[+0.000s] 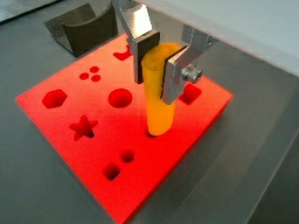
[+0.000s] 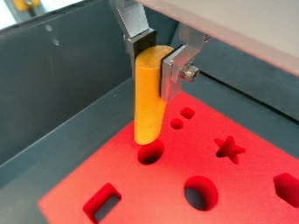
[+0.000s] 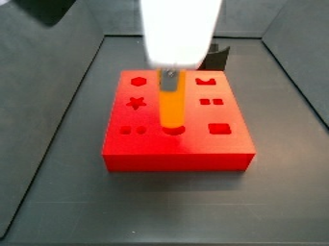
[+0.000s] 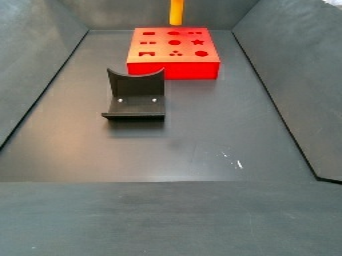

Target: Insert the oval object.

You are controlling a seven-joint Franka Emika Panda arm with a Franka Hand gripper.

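One gripper [image 1: 160, 54], one oval object [image 1: 160, 94], one red block [image 3: 193, 149] (nine hole patterns), one fixture [image 4: 135, 95]

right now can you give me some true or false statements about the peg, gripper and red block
1. The gripper is shut on the orange-yellow oval peg. True.
2. The peg hangs upright, lower end just above a hole in the red block. True.
3. The peg lies flat on the floor. False: it is held upright above the block.
4. The fixture sits on top of the red block. False: it stands on the floor, apart from it.
5. The block has a star-shaped hole. True.
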